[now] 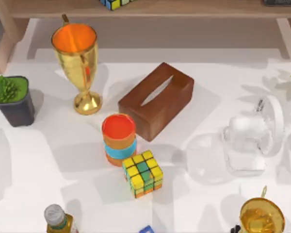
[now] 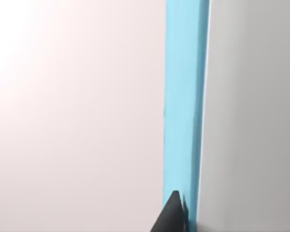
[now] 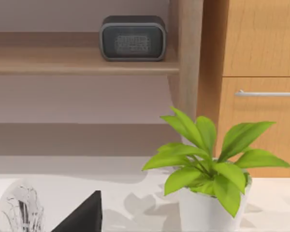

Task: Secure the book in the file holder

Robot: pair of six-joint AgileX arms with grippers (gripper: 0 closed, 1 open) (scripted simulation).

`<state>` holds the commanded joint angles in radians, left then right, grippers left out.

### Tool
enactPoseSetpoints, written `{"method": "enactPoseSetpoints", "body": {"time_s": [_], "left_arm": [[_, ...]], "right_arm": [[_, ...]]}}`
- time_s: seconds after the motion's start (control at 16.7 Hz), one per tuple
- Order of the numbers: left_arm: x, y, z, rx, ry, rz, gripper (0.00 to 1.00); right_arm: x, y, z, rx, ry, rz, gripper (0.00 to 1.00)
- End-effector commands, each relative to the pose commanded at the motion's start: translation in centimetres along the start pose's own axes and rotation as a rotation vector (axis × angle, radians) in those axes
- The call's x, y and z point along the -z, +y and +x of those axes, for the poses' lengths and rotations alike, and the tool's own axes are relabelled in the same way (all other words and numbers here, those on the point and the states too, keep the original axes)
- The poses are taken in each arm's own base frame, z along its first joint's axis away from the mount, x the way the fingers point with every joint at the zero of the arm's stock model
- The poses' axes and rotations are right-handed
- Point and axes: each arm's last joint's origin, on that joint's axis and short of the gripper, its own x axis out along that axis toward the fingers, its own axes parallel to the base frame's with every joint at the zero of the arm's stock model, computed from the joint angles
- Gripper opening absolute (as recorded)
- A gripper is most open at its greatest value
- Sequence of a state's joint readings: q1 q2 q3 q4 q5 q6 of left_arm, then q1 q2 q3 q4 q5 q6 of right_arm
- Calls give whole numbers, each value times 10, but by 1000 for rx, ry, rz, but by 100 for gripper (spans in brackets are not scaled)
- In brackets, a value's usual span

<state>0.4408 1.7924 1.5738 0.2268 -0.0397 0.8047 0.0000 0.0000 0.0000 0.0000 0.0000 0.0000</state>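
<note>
blue book [image 2: 182,111] edge-on right at the left gripper [image 2: 176,215]; its finger state cannot be told. risk: a blind approach could knock the tissue box [image 1: 156,99] or cube [image 1: 142,173] at the tabletop's middle.

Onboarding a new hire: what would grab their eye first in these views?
The tall gold cup with its orange inside, at the back left of the table, and the brown tissue box in the middle. In front of the box stand a stack of coloured bowls and a puzzle cube.
</note>
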Motion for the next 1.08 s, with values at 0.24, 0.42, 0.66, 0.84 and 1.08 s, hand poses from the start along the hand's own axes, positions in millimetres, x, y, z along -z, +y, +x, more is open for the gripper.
{"method": "enactPoseSetpoints", "body": {"time_s": [0.24, 0.42, 0.66, 0.84, 1.08], "left_arm": [[125, -8, -7, 96, 179, 285, 0], [183, -30, -27, 215, 195, 457, 0], [196, -73, -45, 346, 13, 654, 0], [176, -106, -49, 397, -199, 766, 0], [156, -141, -47, 442, -390, 827, 0]], "right_arm": [[0, 0, 0, 0, 0, 0, 100], [0, 0, 0, 0, 0, 0, 100], [0, 0, 0, 0, 0, 0, 100], [0, 0, 0, 0, 0, 0, 100], [0, 0, 0, 0, 0, 0, 100]]}}
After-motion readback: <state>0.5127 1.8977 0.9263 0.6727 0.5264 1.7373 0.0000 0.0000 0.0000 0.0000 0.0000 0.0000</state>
